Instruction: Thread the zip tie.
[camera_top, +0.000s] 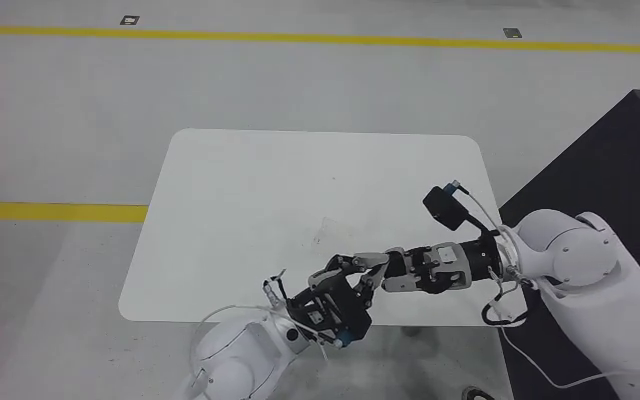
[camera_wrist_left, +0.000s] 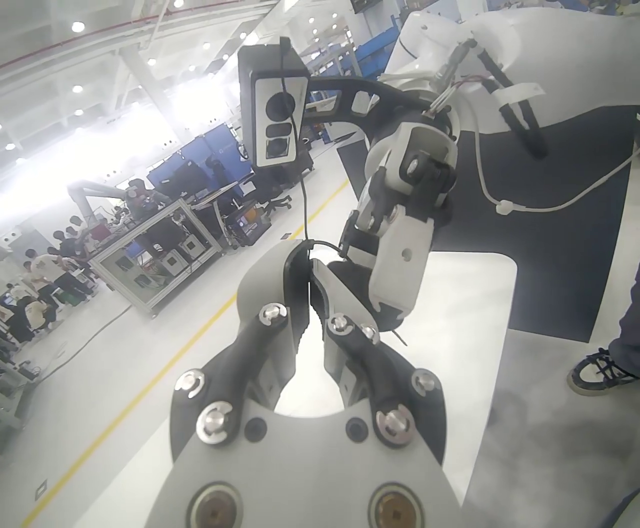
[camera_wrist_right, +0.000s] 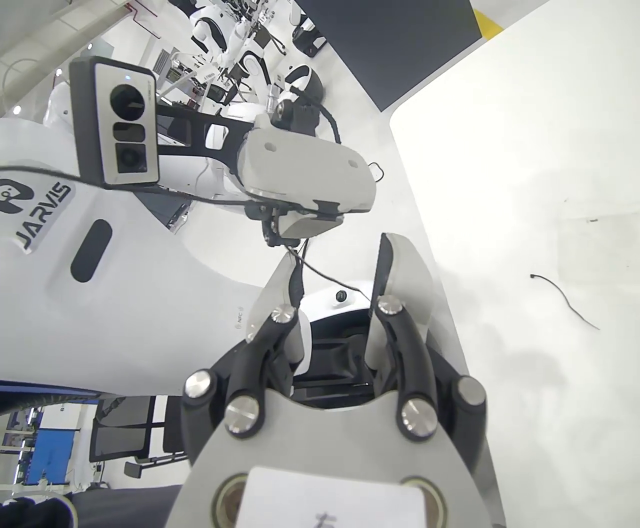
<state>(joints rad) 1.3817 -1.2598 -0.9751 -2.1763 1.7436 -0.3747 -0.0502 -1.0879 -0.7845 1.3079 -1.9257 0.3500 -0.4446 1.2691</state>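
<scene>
My left gripper (camera_wrist_left: 309, 265) is shut on a thin black zip tie (camera_wrist_left: 305, 210), pinched at the fingertips. One strand of the tie stands up from the tips and another curves across to the right gripper's white finger (camera_wrist_left: 400, 270). In the right wrist view, my right gripper (camera_wrist_right: 340, 270) is open, facing the left gripper (camera_wrist_right: 300, 220) close by, and the tie (camera_wrist_right: 330, 277) crosses the gap between its fingers. In the top view the left gripper (camera_top: 335, 288) and right gripper (camera_top: 360, 265) meet above the table's near edge.
A second black zip tie (camera_wrist_right: 565, 300) lies loose on the white table (camera_wrist_right: 525, 150), farther in from the grippers. A dark floor mat (camera_top: 590, 160) borders the table on the right. A person's shoe (camera_wrist_left: 597, 372) stands beside the table's corner.
</scene>
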